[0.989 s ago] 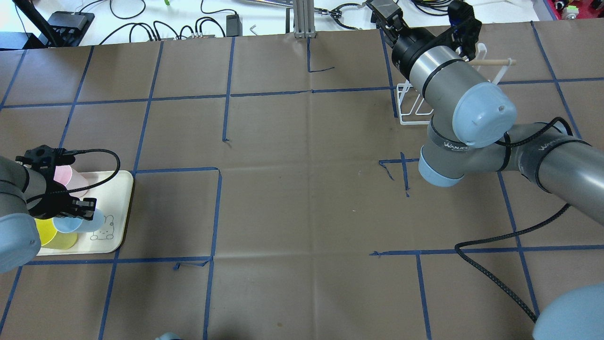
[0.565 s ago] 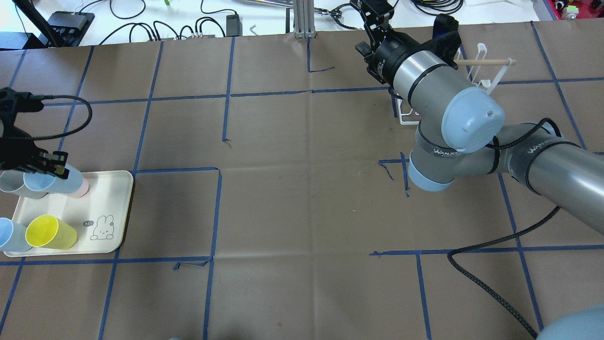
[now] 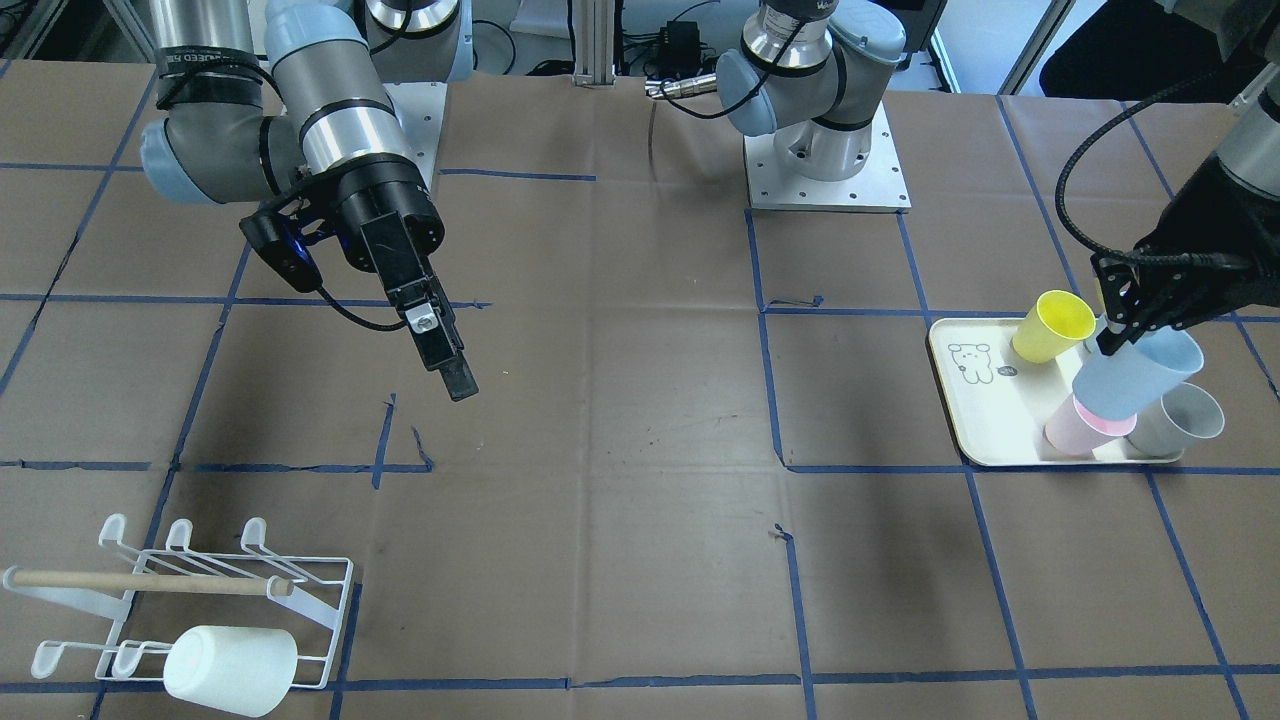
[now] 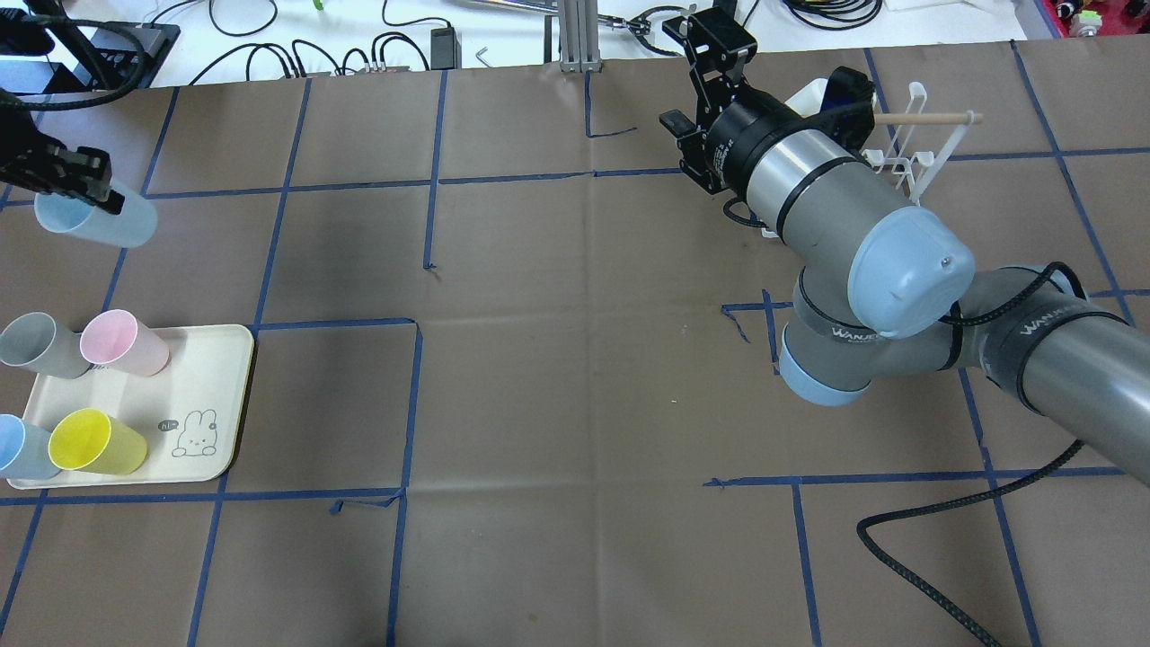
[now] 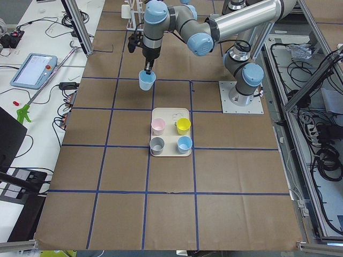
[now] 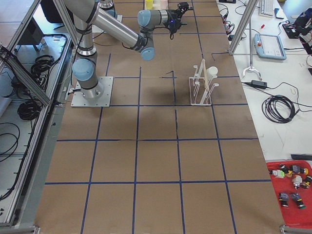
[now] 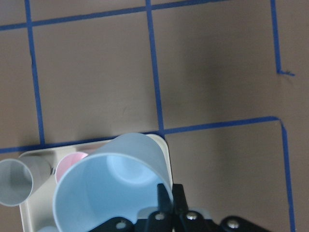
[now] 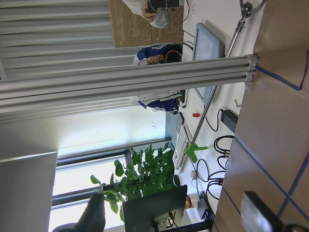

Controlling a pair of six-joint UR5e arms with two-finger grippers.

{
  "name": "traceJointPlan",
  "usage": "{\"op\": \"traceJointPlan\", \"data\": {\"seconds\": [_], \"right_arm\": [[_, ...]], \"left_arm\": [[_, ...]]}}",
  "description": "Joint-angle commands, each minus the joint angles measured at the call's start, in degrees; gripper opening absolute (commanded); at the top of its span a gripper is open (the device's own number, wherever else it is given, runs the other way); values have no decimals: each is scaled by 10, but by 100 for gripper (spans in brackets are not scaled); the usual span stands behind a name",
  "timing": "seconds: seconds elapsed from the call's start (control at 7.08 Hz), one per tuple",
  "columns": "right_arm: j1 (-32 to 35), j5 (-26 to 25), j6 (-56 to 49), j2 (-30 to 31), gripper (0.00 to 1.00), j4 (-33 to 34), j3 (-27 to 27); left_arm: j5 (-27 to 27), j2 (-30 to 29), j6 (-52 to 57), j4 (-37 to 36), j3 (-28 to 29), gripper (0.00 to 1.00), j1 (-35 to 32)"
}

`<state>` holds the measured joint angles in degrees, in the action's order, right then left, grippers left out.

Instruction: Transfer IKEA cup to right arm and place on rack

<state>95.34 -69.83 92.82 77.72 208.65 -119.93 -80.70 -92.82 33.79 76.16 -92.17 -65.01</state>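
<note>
My left gripper [image 4: 83,186] is shut on the rim of a light blue IKEA cup [image 4: 97,221], pinching its wall between the fingers [image 7: 169,199]. The blue cup [image 3: 1140,375] hangs in the air, lifted off the cream tray [image 3: 962,405], and it also shows in the side view as the cup [image 5: 147,80]. The right arm's gripper [image 4: 710,36] is open and holds nothing, hovering above the table's middle-right [image 3: 455,375]. The white wire rack [image 3: 210,590] with its wooden dowel carries one white cup [image 3: 230,668]. From overhead the rack [image 4: 907,153] is partly hidden behind the right arm.
On the tray [image 4: 211,395] stand a yellow cup [image 4: 94,442], a pink cup [image 4: 121,341], a grey cup [image 4: 36,346] and another blue cup [image 4: 18,447]. Cables and boxes lie beyond the far table edge. A black cable [image 4: 934,548] trails from the right arm.
My left gripper has lifted the blue cup off the tray and carried it up and away. The right arm has swung from the rack toward the table's middle.
</note>
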Motion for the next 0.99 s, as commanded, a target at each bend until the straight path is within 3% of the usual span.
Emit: {"op": "traceJointPlan", "data": {"seconds": [0.0, 0.28, 0.42, 0.85], "right_arm": [[0, -2, 25, 1, 100, -1, -3], [1, -2, 19, -2, 100, -1, -3], [4, -1, 19, -2, 100, -1, -3], [29, 0, 28, 0, 100, -24, 4]], "left_arm": [[136, -15, 0, -69, -1, 0, -19], [281, -13, 22, -122, -19, 0, -26], [357, -13, 23, -190, -38, 0, -38], [486, -9, 24, -394, -139, 2, -75]]}}
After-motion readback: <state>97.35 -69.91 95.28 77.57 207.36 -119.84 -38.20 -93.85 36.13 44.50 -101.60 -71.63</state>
